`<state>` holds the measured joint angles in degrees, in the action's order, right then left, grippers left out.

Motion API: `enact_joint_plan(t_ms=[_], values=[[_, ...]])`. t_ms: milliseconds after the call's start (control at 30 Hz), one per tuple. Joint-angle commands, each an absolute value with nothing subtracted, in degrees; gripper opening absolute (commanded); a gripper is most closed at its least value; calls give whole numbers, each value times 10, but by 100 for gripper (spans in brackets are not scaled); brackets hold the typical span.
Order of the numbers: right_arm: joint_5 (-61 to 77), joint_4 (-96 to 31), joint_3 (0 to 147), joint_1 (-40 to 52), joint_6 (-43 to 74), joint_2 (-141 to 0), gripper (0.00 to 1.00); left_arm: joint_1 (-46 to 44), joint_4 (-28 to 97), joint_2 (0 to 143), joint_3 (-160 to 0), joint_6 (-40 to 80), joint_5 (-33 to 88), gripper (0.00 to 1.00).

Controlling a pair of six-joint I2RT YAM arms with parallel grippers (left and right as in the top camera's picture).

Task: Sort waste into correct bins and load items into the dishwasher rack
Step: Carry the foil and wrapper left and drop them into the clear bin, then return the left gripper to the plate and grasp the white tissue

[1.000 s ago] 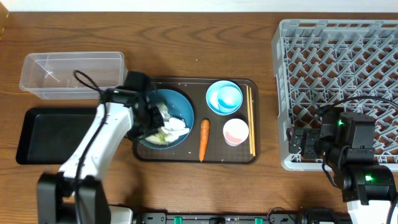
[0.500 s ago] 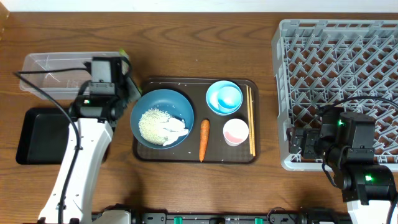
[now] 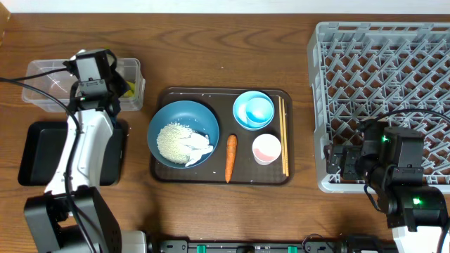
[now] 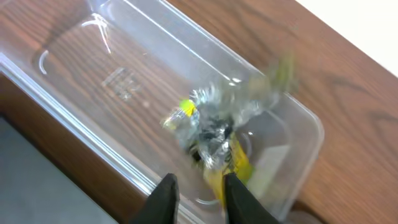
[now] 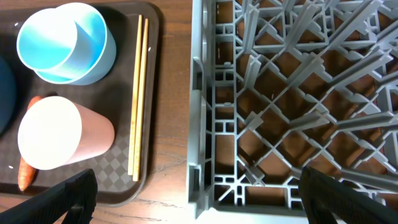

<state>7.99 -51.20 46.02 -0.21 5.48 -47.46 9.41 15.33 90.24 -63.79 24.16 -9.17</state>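
My left gripper (image 3: 116,86) hangs over the right end of the clear tub (image 3: 49,77). Its fingers (image 4: 200,198) are apart with nothing between them. Crumpled foil and yellow wrapper scraps (image 4: 211,127) lie blurred inside the tub (image 4: 124,81). The black tray (image 3: 42,151) lies below it. The dark-blue bowl (image 3: 176,116) holds rice (image 3: 171,140) and a white scrap (image 3: 199,146). The carrot (image 3: 230,156), light-blue bowls (image 3: 253,110), cup (image 3: 266,148) and chopsticks (image 3: 283,140) lie on the serving tray. My right gripper (image 5: 202,190) is wide open and empty at the rack's (image 3: 383,84) near-left corner.
The dark brown serving tray (image 3: 211,176) sits mid-table between the bins and the rack. In the right wrist view the chopsticks (image 5: 137,93), the cup (image 5: 62,134) and the light-blue bowls (image 5: 65,43) lie left of the rack's wall (image 5: 199,124).
My left gripper lifted foil and wrapper scraps out of the dark-blue bowl and swung left and back over the clear tub. The scraps are now loose in the tub. The right arm is still.
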Motion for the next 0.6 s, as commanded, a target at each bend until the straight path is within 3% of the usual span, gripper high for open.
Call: enact_joint_plan(t_ms=[0, 167, 333, 567], values=[[84, -512, 471, -4, 59, -473, 99, 93, 154, 878, -650, 180, -43, 37], [84, -512, 471, -4, 59, -473, 99, 57, 282, 805, -650, 179, 43, 38], [84, -512, 471, -4, 60, -473, 99, -4, 451, 785, -647, 196, 73, 47], [84, -513, 471, -4, 60, -473, 99, -81, 492, 825, -600, 196, 83, 53]])
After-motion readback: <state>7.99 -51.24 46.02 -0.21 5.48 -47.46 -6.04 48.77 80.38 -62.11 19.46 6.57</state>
